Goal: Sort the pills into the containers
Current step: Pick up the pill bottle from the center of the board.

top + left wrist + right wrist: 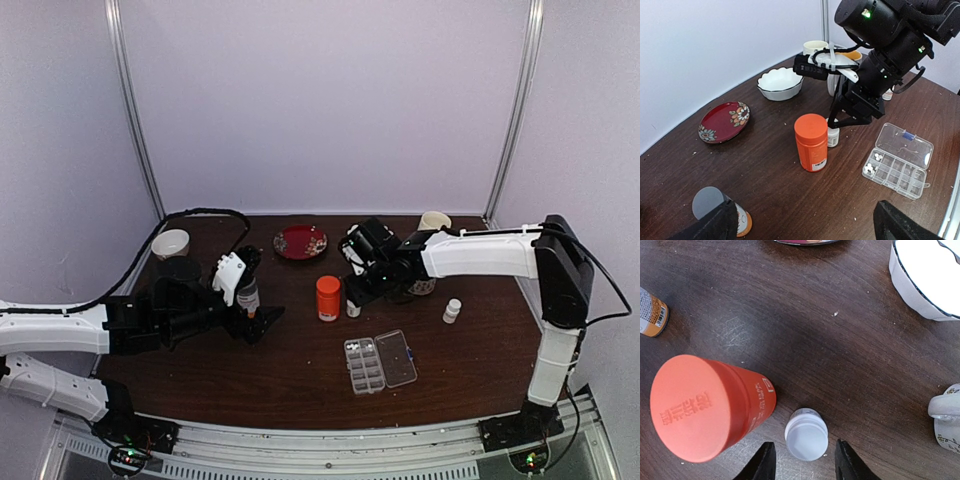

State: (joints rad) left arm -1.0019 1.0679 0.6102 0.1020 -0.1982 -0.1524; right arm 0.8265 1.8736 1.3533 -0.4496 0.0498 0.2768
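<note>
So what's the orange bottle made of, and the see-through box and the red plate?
The orange bottle looks like smooth plastic: raised letters are moulded into its top. The box is probably clear hard plastic, since the table shows through it. The red plate looks glossy, maybe glazed ceramic or lacquer.

The table (855,350) is dark, scuffed wood grain, the orange bottle (811,142) matt plastic, the pill box (907,145) clear glossy plastic, the red plate (715,122) glazed and shiny.
</note>
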